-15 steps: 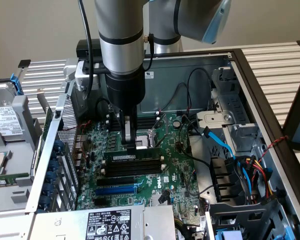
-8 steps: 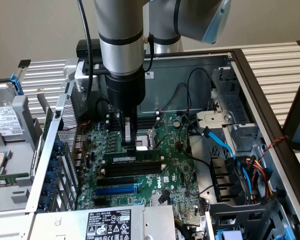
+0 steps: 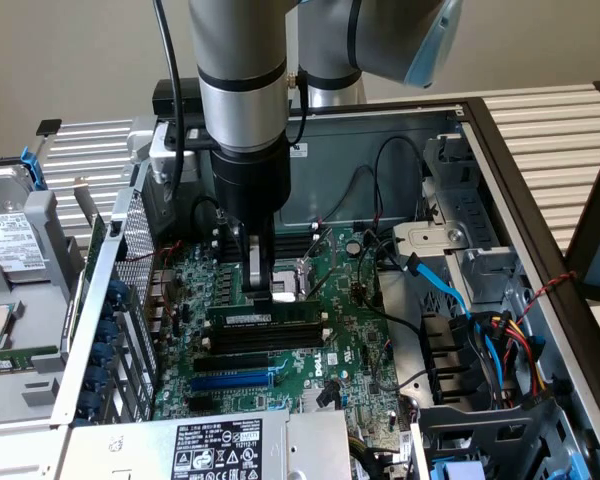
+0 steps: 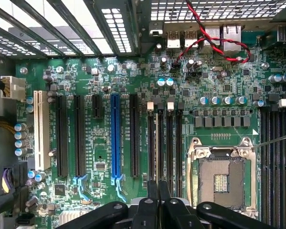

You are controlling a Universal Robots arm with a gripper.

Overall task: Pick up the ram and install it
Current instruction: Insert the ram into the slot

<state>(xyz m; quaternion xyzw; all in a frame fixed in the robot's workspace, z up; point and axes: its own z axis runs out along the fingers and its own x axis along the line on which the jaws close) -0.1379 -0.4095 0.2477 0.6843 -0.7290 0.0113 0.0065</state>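
Nearest item: grey metal box w/ white printed label (image 3: 220,448), at the front edge of the open PC case (image 3: 500,150). The case lies on its side on a pale slatted tabletop (image 3: 550,115). Plain beige wall behind. A dark frame bar (image 3: 598,200) stands at the exterior view's right. Hard drive (image 3: 8,245) sits in a tray at the exterior view's left, outside the board area.

Interior: green motherboard (image 3: 350,340), exposed. CPU socket (image 4: 221,179) has no processor fitted and its metal frame is open. Blue expansion slot (image 4: 115,138) is clear of cards. Blue flat cable (image 3: 440,285) and a bundle of coloured wires run along the drive-bay side. Red/black twisted wire (image 4: 214,40) crosses the rear-port end.

Arm is vertical over the board, with the gripper (image 3: 263,296) down among the components. Jaws are together, clamped on the top edge of the ram (image 3: 270,318) approx. mid-length.

Ram: long thin green stick w/ white label on its face, standing on edge and level. It sits directly over the row of black slots (image 3: 265,345), just beside the CPU socket. Cannot tell whether it is seated in a slot.
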